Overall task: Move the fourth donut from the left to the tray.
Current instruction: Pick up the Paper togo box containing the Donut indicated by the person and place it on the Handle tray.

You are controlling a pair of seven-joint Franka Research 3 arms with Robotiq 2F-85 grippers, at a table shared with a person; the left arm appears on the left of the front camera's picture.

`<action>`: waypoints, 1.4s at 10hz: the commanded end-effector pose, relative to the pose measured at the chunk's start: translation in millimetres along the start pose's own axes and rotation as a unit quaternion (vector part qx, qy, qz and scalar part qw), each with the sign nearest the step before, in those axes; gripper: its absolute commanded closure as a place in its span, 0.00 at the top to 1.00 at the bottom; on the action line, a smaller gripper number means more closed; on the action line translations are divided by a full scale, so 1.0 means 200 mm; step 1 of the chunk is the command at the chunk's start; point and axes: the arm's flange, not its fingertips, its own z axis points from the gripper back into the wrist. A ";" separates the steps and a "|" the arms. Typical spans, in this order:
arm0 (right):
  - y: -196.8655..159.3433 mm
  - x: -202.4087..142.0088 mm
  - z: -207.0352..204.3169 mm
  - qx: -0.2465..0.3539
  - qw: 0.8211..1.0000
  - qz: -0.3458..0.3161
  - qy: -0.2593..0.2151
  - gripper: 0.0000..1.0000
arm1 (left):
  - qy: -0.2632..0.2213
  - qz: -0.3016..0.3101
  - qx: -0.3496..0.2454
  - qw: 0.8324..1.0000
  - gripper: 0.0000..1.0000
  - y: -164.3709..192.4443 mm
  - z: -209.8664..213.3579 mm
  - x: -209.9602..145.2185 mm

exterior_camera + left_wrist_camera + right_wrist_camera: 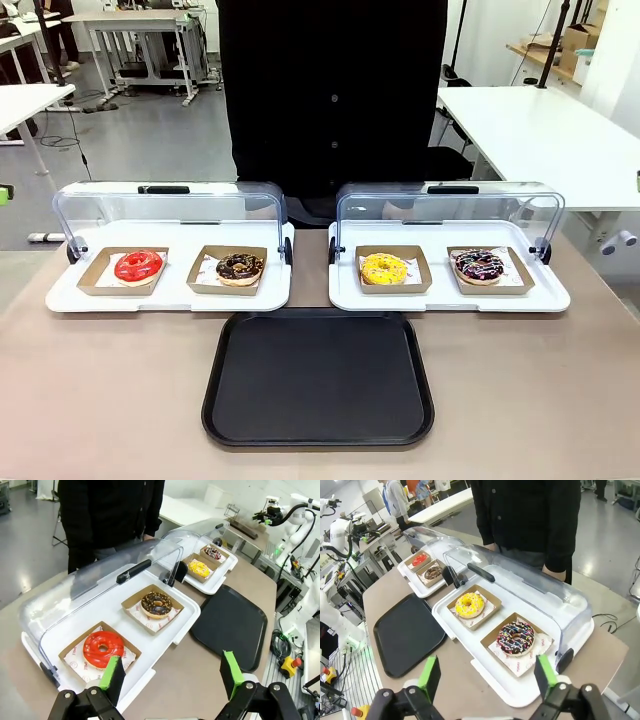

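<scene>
Right gripper (487, 676): my jaws are spread wide, with nothing between the green pads (430, 676). It hangs clear of every object, at the bottom edge of the right wrist view.

The fourth donut (515, 638) lies just above that gap, right of frame centre. It has chocolate glaze with pink and white drizzle and coloured sprinkles. It sits in its brown cardboard holder (492, 634) on a white display tray (492, 675). The clear lid (530, 590) of that tray is swung up and back behind the donut. The yellow donut (469, 604) sits in its own holder on the same tray, up and to the left.

Left gripper (171, 675): my jaws are likewise spread wide and hold nothing. It hangs at the bottom edge of the left wrist view, over the table (190, 675). The red donut (103, 648) lies just above the pad at lower left. The dark sprinkled donut (156, 604) is at frame centre on the same second display tray (185, 612), whose lid is also raised.

The tray (318, 380) is black and flat and carries nothing. In the front view it lies at lower centre, just below the gap between the two display trays. The fourth donut is at centre right there, the rightmost of four in a row and apart from the tray.

A person in black (330, 90) stands at top centre, behind the lids.
</scene>
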 end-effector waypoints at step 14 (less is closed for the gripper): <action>-0.01 0.01 0.00 0.004 1.000 0.009 -0.016 1.00 | -0.014 -0.005 -0.004 1.000 1.00 0.01 0.00 0.01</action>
